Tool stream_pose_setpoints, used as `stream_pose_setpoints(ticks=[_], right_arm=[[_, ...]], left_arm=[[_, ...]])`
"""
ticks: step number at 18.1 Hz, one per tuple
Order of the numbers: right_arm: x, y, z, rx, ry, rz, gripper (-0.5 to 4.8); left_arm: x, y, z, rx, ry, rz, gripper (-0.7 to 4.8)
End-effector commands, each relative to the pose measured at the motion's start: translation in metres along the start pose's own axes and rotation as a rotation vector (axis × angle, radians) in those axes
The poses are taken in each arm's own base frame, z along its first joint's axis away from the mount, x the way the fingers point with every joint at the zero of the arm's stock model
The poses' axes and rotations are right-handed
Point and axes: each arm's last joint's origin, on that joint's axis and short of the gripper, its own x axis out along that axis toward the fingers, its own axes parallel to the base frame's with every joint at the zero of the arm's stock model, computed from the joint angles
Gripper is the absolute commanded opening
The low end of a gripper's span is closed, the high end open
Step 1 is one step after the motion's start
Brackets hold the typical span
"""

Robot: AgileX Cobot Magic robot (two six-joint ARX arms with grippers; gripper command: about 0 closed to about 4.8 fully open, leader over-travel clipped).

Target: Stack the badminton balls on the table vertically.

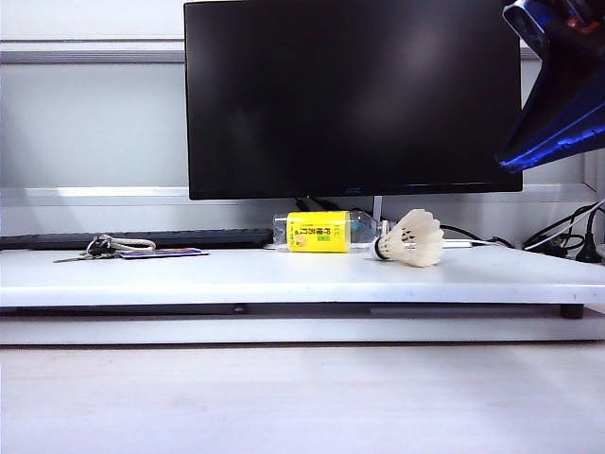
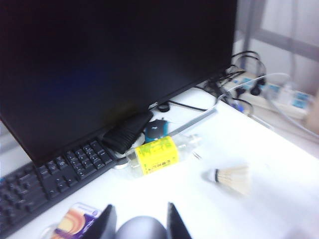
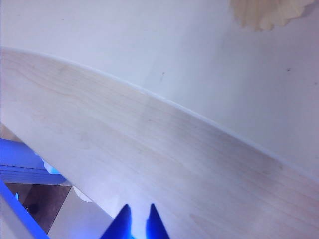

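A: Status? 
B: I see 1 shuttlecock lying on the table beside the bottle. Nothing stacked. Left gripper clamps something rounded; right gripper nearly closed, empty.

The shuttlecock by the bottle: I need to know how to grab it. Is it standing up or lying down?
Lying down. The shuttlecock rests on its side on the table, cork end toward the bottle.

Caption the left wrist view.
Left gripper holds a shuttlecock above the table; another lies beside bottle.
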Motion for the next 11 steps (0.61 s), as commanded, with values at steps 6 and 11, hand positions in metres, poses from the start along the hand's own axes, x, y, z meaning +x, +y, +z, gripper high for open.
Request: stream_pose_setpoints(ticks=[6, 11], right_arm=[[-0.001, 0.001, 0.001, -0.008, -0.012, 0.007, 0.53], [-0.001, 0.001, 0.002, -0.010, -0.014, 0.004, 0.54]], left_arm=[[0.057, 0.000, -0.098, -0.036, -0.312, 0.125, 0.98], [0.107, 0.004, -0.152, -0.051, -0.302, 0.194, 0.98]])
